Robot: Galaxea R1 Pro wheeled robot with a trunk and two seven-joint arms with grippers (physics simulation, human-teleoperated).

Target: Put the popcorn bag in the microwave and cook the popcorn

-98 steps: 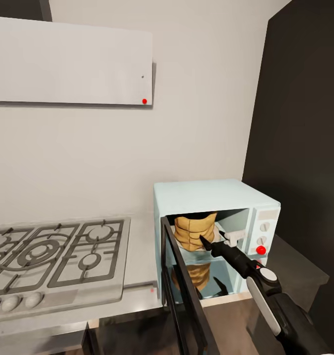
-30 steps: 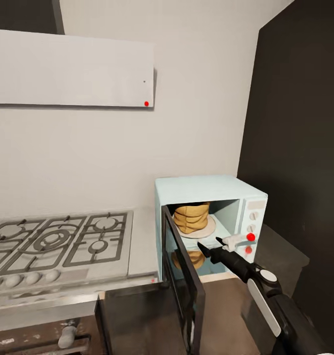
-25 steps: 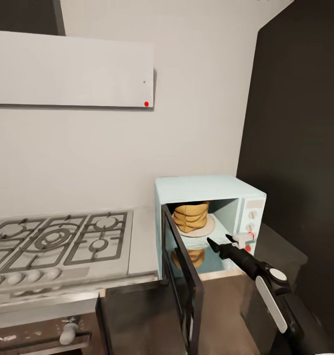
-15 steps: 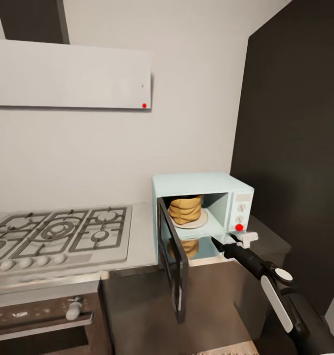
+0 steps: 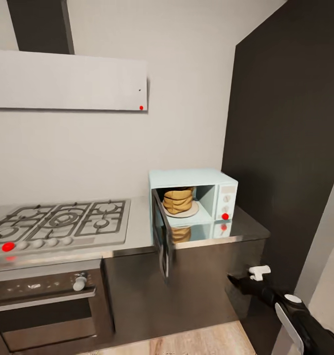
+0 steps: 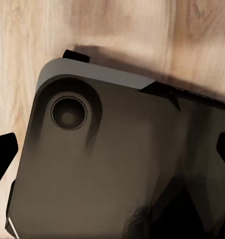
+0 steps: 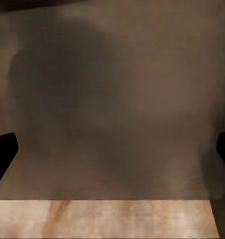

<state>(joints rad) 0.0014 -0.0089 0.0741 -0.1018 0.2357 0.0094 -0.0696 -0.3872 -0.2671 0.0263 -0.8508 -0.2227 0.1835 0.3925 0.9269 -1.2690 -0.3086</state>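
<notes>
The pale blue microwave (image 5: 192, 178) stands on the steel countertop (image 5: 137, 235) with its black-framed door (image 5: 162, 237) swung open. Inside, the tan popcorn bag (image 5: 178, 199) sits upright on a white round plate (image 5: 189, 212). No popcorn shows. My right gripper (image 5: 243, 277) hangs low in front of the dark cabinet front, below and right of the microwave, open and empty. In the right wrist view its fingertips (image 7: 1, 154) stand wide apart before the brown cabinet face. My left gripper (image 6: 112, 154) is open and empty above the robot's dark base (image 6: 107, 169).
A steel gas hob (image 5: 58, 222) lies left of the microwave, with a steel oven (image 5: 43, 301) under it and a flat white hood (image 5: 68, 81) above. A tall dark cabinet (image 5: 285, 148) fills the right side. Wood floor (image 5: 196, 342) runs along the cabinets.
The camera has backed away from the counter, so the scene looks smaller. My right gripper has left the microwave opening and dropped below counter height. The bag stays on the plate.
</notes>
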